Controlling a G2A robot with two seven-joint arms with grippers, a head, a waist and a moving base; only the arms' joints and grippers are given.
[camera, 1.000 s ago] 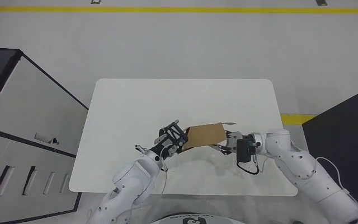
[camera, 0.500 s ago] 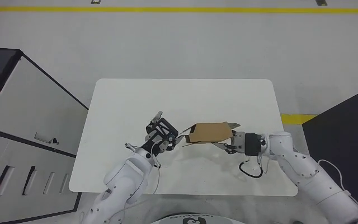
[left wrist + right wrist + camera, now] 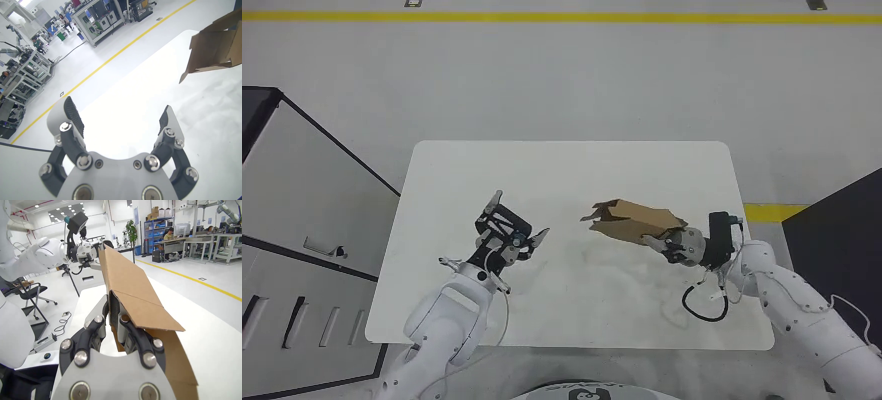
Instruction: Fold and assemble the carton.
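top view: right pincer (image 3: pixel 669 242) clamps carton (image 3: pixel 637 219), left pincer (image 3: pixel 516 218) hovers splayed.

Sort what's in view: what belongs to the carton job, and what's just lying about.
Belongs to the job:
carton, clamped in the right tool
left tool, open, apart from the carton
table

Just lying about:
cabinet beside the table
black chair
power brick on the floor
yellow floor line
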